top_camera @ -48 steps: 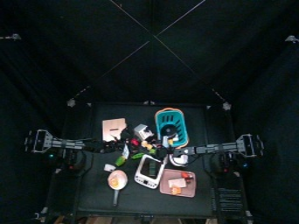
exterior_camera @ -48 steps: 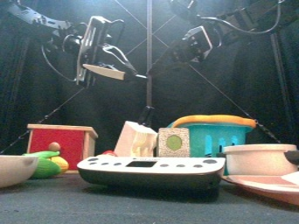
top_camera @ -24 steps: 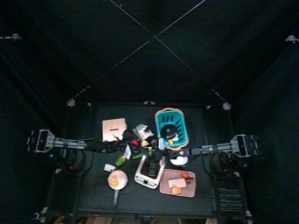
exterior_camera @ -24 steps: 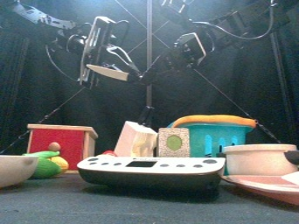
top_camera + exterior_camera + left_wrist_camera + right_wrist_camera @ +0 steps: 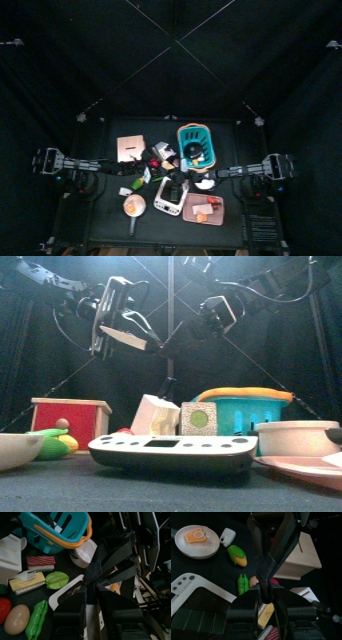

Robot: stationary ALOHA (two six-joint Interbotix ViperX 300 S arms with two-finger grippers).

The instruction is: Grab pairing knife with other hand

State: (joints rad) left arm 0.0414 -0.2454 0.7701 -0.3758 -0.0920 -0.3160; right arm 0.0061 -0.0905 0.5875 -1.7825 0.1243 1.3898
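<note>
both arms raised above the surface (image 5: 160,488). left gripper (image 5: 128,326) clamps the paring knife (image 5: 123,337), white blade out. right gripper (image 5: 201,318) at the black handle end, jaws partly closed; grip unclear.

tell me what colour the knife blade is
White; the knife blade shows best in the front view, held up by the left tool.
</note>
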